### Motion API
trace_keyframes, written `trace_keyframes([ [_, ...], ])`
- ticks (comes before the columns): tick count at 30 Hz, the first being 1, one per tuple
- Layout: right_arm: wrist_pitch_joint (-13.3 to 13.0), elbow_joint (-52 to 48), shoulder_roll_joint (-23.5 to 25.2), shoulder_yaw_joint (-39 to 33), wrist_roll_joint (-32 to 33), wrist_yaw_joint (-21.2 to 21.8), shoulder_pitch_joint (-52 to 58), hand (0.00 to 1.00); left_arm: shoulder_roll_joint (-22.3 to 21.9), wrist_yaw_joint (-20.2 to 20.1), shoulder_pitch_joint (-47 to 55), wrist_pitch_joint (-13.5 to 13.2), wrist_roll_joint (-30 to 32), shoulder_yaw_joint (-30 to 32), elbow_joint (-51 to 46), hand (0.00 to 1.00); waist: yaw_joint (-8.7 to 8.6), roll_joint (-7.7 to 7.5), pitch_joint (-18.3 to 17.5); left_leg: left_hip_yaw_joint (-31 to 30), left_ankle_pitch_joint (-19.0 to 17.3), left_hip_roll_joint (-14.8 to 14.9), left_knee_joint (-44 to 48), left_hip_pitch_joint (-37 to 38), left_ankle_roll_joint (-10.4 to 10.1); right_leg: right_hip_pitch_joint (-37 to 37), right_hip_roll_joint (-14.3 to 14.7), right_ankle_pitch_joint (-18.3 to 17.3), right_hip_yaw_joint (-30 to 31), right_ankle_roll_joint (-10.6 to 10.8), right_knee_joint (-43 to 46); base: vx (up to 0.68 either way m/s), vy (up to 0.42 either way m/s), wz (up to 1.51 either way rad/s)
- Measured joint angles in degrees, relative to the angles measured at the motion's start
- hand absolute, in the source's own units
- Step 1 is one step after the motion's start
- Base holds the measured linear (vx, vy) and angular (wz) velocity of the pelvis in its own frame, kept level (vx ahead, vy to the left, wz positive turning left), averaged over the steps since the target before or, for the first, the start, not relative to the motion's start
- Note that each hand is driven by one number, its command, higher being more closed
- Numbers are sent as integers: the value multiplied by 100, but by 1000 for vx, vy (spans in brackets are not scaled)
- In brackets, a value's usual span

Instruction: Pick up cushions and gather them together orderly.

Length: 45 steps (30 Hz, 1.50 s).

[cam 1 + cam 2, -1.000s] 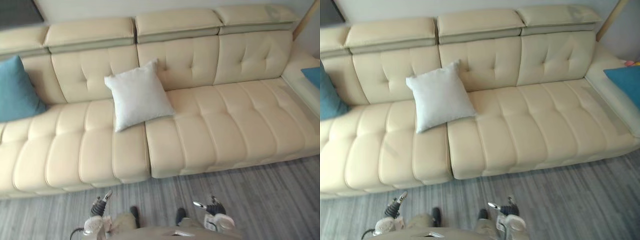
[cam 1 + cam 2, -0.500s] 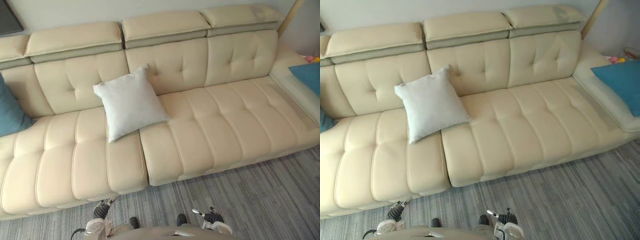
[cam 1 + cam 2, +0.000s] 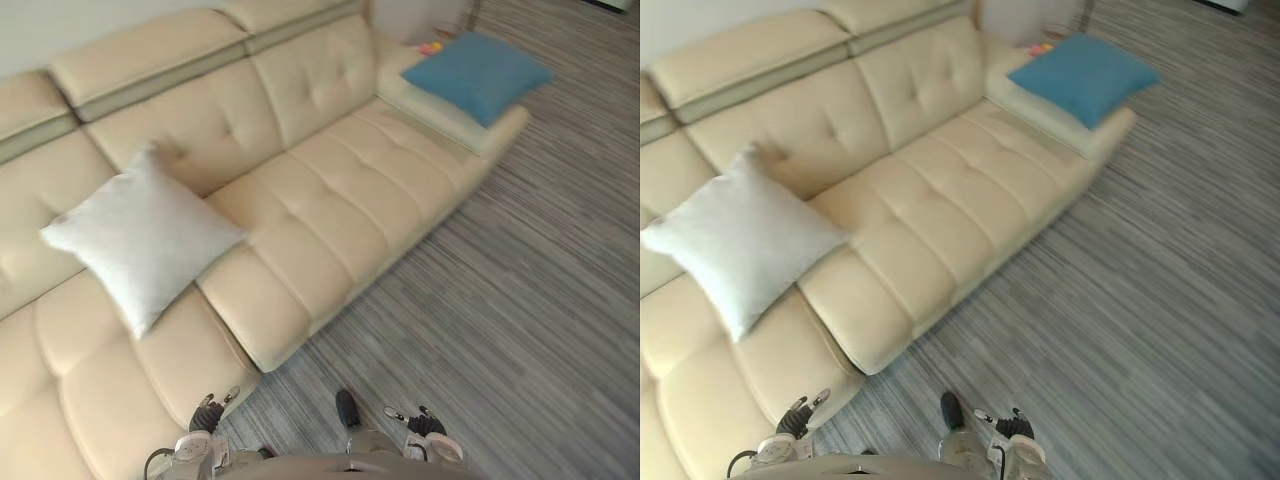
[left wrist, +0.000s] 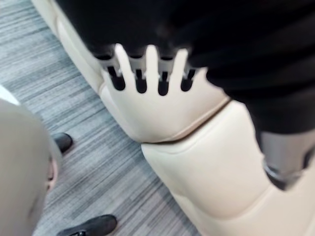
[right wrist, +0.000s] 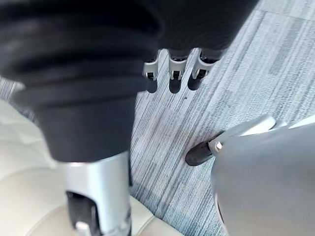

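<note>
In the left eye view, the white cushion (image 3: 140, 245) is leaning on the backrest of the sofa (image 3: 330, 190), and the blue cushion (image 3: 478, 72) is lying well apart on the far end. Carrying one across that gap is probably risking a drop.

In the left wrist view, the left hand (image 4: 147, 69) is hanging straight-fingered and empty near the sofa's front edge, possibly courting a bump.

In the right wrist view, the right hand (image 5: 170, 73) is hanging relaxed and empty above the floor (image 5: 236, 88).

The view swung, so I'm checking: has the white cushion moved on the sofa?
No. The white cushion still leans on the sofa backrest at the same seat seam; the camera turned.
</note>
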Motion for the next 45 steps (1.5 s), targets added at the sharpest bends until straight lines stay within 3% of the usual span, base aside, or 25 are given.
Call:
trace_keyframes([
  [1, 6, 1, -59, -8, -1, -3, -11, 0, -12, -1, -51, 0, 0, -52, -12, 0, 7, 135, 75, 178, 3, 119, -2, 51, -5, -54, -101, -264, -1016, -221, 196, -72, -84, -95],
  [2, 13, -4, -79, -11, 5, -5, -25, 0, -16, 1, -58, 1, -1, -59, -63, 0, 39, 243, 133, 380, 25, 241, -22, 134, -44, -99, -194, -410, -1888, -203, 474, -43, -77, -99],
  [3, 13, -12, -65, -5, 14, -12, -37, 0, 11, 2, -20, 1, -3, -76, -107, 0, 32, 251, 134, 559, 61, 275, -59, 229, -106, -78, -278, -550, -2670, -213, 736, 5, -86, -81],
  [4, 14, -11, -53, 4, 15, -12, -26, 0, 43, 3, -8, 2, -4, -80, -105, 0, 30, 246, 131, 619, 62, 267, -53, 257, -139, -57, -314, -587, -2879, -209, 807, 59, -146, -70],
  [5, 14, -10, -75, 12, 17, -21, 16, 0, 85, 4, 28, 7, -4, -84, -101, 0, 31, 204, 119, 687, 58, 229, -47, 342, -255, -5, -336, -393, -2980, 50, 830, 74, -128, -57],
  [6, 15, -9, -119, 10, 52, -31, 47, 0, 68, 3, 22, 11, -4, -88, -104, 0, 3, 263, 124, 670, 114, 276, -63, 402, -344, 6, -230, -382, -2792, 118, 798, 62, -120, -59],
  [8, 14, -13, -170, 22, 55, -28, 48, 0, 1, 0, 30, 10, -4, -131, -98, 0, 40, 334, 125, 618, 102, 440, 151, 426, -380, -14, -120, -503, -2583, 114, 803, 18, -85, -61],
  [11, 16, -15, -174, 17, 95, -30, 93, 0, -34, -17, 32, 16, -2, -247, -87, 0, 51, 327, 138, 544, 70, 972, 1272, 271, -388, 81, 109, -647, -2325, 68, 783, 18, -108, -69],
  [12, 16, -18, -201, 34, 125, -36, 128, 0, -106, -16, 44, 20, -4, -226, -96, 0, 74, 364, 161, 310, 154, 1433, 2301, 71, -230, 216, 340, -692, -2073, 2, 761, 93, -153, -68],
  [13, 17, -17, -213, 79, 140, -41, 126, 0, -132, -16, 53, 20, -5, -217, -94, 0, 105, 363, 178, 125, 196, 1527, 2632, -76, -121, 247, 407, -702, -1927, -25, 764, 122, -134, -110],
  [15, 18, 4, -275, 124, 183, -43, 48, 0, -233, -18, 99, 19, -12, -179, -115, 0, 234, 358, 185, -830, -52, 1328, 2988, -401, -196, 266, 509, -723, -1475, -63, 727, 82, -31, -119],
  [16, 21, 51, -323, 110, 216, -54, -50, 0, -226, -17, 64, 12, -20, -125, -120, 0, 259, 312, 238, -1394, -338, 931, 2864, -620, -274, 348, 509, -723, -1138, -64, 643, 114, -23, -122],
  [20, 22, 83, -368, 110, 218, -163, -54, 0, -242, -17, 67, -36, -128, -85, -153, 0, 362, 332, 284, -2165, -460, 282, 2066, -1125, -261, 561, 463, -729, -438, -62, 577, 100, 23, -96],
  [23, 22, 90, -330, 74, 226, -176, -21, 0, -280, -17, 62, -45, -130, -61, -286, 0, 472, 405, 330, -3060, -101, -167, 728, -1445, -388, 685, 425, -760, -65, -10, 495, 92, 112, -81],
  [24, 22, 89, -316, 73, 227, -181, -4, 0, -283, -17, 55, -46, -129, -59, -285, 0, 483, 427, 343, -3157, -17, -178, 521, -1446, -377, 737, 433, -774, -22, 11, 477, 153, 192, -85],
  [25, 22, 82, -279, 75, 228, -199, 52, 0, -281, -15, 49, -44, -129, -30, -279, 0, 536, 425, 343, -3249, 387, -197, 239, -1387, -364, 844, 443, -840, 194, 111, 456, 147, 170, -73],
  [28, 17, 22, -187, 82, 276, -228, 100, 0, -237, -16, 42, -44, -127, -32, -247, 0, 542, 419, 308, -3217, 599, -286, 234, -1232, -217, 934, 434, -948, 494, 269, 446, 245, 230, -66],
  [32, 14, -14, -51, 84, 327, -229, 180, 0, -129, -18, -16, -16, -129, -46, -223, 0, 538, 159, 249, -2791, 336, -463, 370, -1178, 39, 573, 221, -1487, 778, 642, 1236, 255, 204, -37],
  [34, 19, -6, -41, 86, 326, -225, 197, 0, -125, -17, -13, -13, -132, -43, -227, 0, 596, 117, 228, -2531, 138, -523, 374, -994, 108, 355, 157, -1818, 910, 858, 1865, 269, 144, -59],
  [37, -7, -39, -49, 87, 326, -159, 53, 0, -89, -15, 65, 39, -131, -134, -216, 0, 487, 158, 252, -2189, -255, -532, 561, -445, 350, -456, 97, -2143, 780, 1766, 4190, 322, 102, -67],
  [38, -12, -45, -56, 84, 326, -151, 39, 0, -70, -12, 65, 48, -131, -237, -217, 0, 436, 160, 262, -2198, -320, -534, 563, -300, 372, -655, 38, -2117, 557, 1808, 4720, 377, 53, -20],
  [40, -24, -98, -54, 87, 363, -150, -51, 0, 21, -4, 22, 63, -132, -429, -208, 0, 358, 174, 342, -2271, -405, -516, 466, 122, 447, -992, -184, -2406, -224, 1078, 5449, 408, -8, -6],
  [41, -23, -151, -70, 129, 349, -145, -81, 0, 19, 5, -46, 86, -131, -477, -208, 0, 362, 216, 433, -2359, -416, -457, 270, 454, 465, -1170, -242, -2608, -733, 678, 5328, 426, -42, -13],
  [43, -28, -249, -59, 150, 347, -147, -87, 0, 23, 18, -48, 90, -131, -477, -208, 0, 329, 220, 452, -2369, -416, -361, 118, 654, 464, -1424, -222, -2623, -1070, 571, 4866, 483, -117, 5],
  [45, -37, -267, -69, 150, 351, -150, -171, 0, 11, 31, -70, 91, -131, -484, -183, 0, 253, 193, 500, -2399, -431, -270, 18, 859, 432, -1726, -155, -2172, -1161, 417, 3826, 574, -207, 17],
])
